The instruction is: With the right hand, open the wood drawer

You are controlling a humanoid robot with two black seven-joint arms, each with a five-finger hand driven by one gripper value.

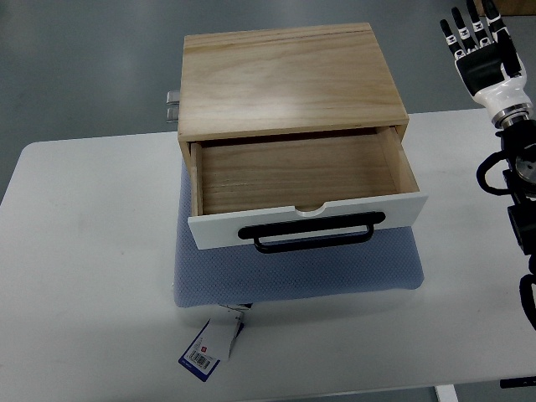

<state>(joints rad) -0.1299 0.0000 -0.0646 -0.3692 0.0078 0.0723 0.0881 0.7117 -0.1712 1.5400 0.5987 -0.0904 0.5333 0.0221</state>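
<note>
The wood drawer (306, 180) is standing pulled well out of its wooden box (289, 75), its empty interior showing and its white front with the black handle (311, 232) facing six o'clock. The box is sitting on a blue mat (293, 272) at the centre of the white table (84, 251). The right hand (481, 50) is hovering at two o'clock, fingers spread, gripping nothing, well apart from the handle. The opening appears done; little seems left.

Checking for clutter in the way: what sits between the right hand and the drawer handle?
In the top view, only bare white table and the drawer's white front corner lie between the right hand and the black handle.
</note>
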